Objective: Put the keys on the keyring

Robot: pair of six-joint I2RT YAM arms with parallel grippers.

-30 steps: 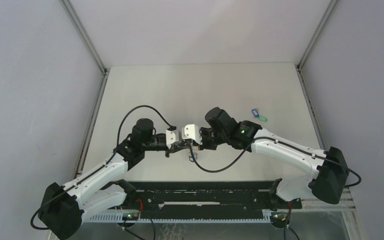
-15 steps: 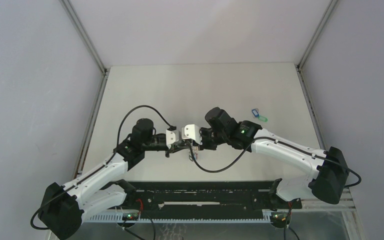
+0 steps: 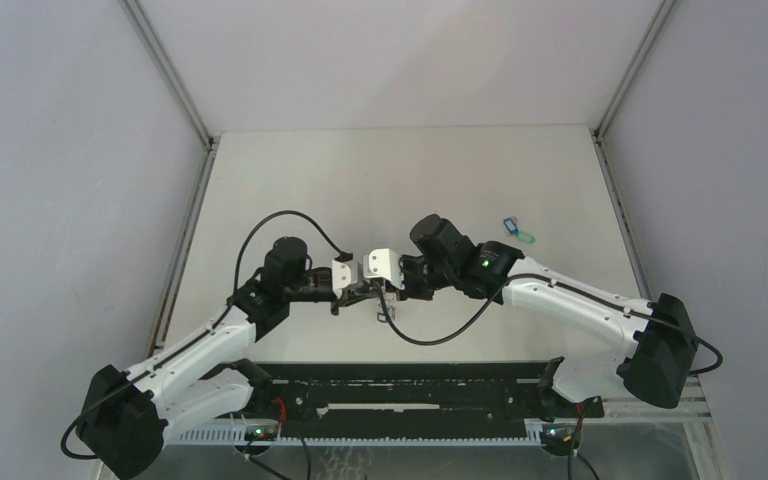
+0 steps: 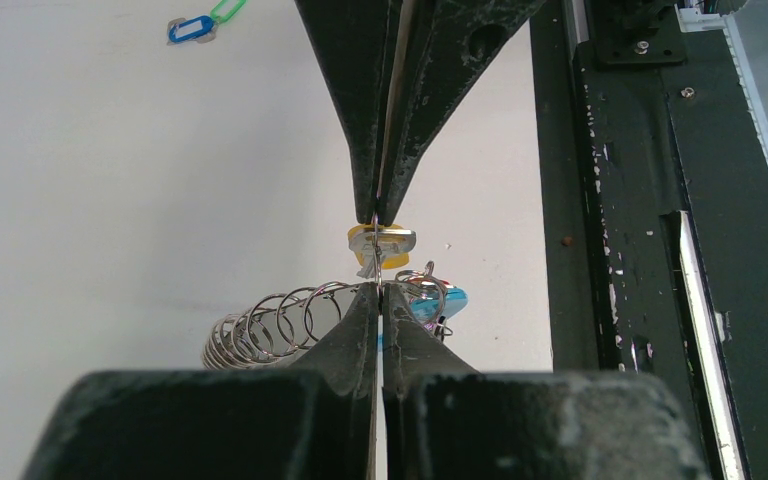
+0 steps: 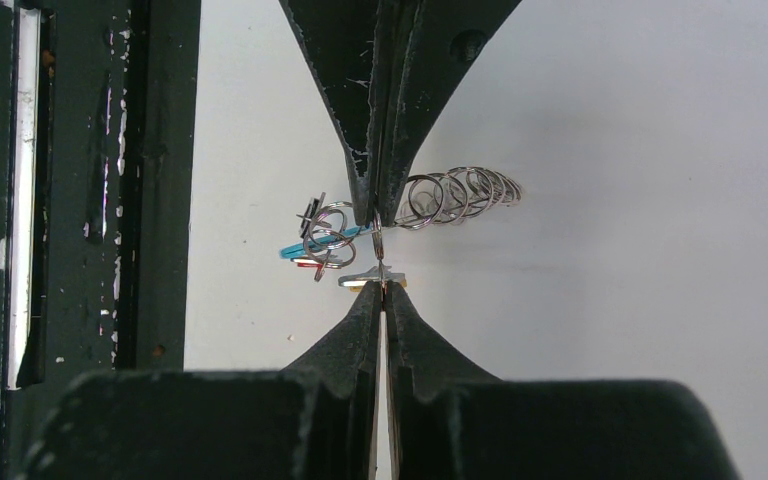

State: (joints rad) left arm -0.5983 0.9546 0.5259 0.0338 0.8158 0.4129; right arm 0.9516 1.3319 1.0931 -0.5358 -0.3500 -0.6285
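Threading step: the left gripper (image 4: 378,292) is clenched on a loop of the keyring (image 4: 270,325) and the right gripper (image 5: 381,288) on the yellow key (image 4: 392,243), tip to tip beside the black rail (image 4: 620,200). The keyring's coil points lengthwise away from the rail. The next move probably calls for fine alignment of key eye and loop end. The blue and green keys (image 3: 518,232) lie together.

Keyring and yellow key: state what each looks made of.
Keyring: apparently bare metal wire, silvery and glossy; thin coiled loops glint. Yellow key: probably plastic, judging by its flat opaque colour, though it is too small to be sure.
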